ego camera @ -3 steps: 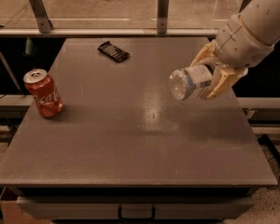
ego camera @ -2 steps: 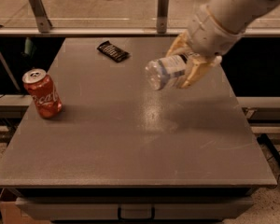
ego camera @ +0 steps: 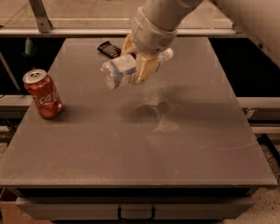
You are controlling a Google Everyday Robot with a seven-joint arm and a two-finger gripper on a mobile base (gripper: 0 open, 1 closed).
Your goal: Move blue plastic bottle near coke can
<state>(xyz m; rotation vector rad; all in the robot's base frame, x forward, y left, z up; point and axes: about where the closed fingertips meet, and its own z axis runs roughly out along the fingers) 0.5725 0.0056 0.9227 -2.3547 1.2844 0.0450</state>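
Above the far half of the counter [ego camera: 130, 153], a little toward 11 o'clock from its centre, my claw [ego camera: 134, 62] hangs in the air, closed around the blue plastic bottle [ego camera: 115, 72]. My arm comes in from the 1 o'clock corner and slopes down, the wrist bent so that the yellowish fingers [ego camera: 146, 67] grip the bottle across its middle. The bottle lies nearly level, clear of the surface: its base points to 8 o'clock and its white cap [ego camera: 167, 54] to 2 o'clock. Its shadow [ego camera: 154, 111] falls on the counter just nearer the 6 o'clock edge.

The coke can [ego camera: 43, 94] stands upright at 9 o'clock, close to the left edge and well apart from the bottle. Bare counter runs between the two. A small dark flat object [ego camera: 108, 49] lies at 11 o'clock near the far edge, just beyond my claw. A metal rail [ego camera: 74, 31] lines the 12 o'clock edge. From the centre out to the 3 o'clock and 6 o'clock edges the surface is open, and those edges drop straight off with no lip that I can see.
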